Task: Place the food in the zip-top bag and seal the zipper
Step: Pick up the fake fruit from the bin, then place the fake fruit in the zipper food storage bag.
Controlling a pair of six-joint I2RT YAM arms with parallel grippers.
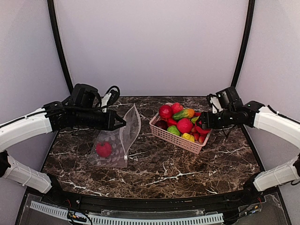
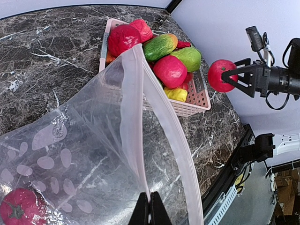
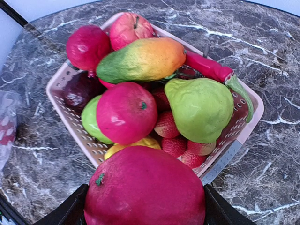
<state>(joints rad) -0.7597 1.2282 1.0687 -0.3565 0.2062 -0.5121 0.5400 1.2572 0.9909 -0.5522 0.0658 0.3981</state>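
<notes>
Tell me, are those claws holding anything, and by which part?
The left gripper pinches the zip-top bag by its zipper edge; right gripper clamps a red round fruit across its sides.

red fruit [image 3: 145, 187]; pink basket [image 1: 176, 137]; white-dotted clear bag [image 2: 70, 154]

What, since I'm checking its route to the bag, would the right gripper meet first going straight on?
Probably the green pear in the basket; height is unclear, so the held red fruit might pass above.

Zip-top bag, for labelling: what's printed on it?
Whitish dots on the clear zip-top bag; best in left wrist view.
</notes>
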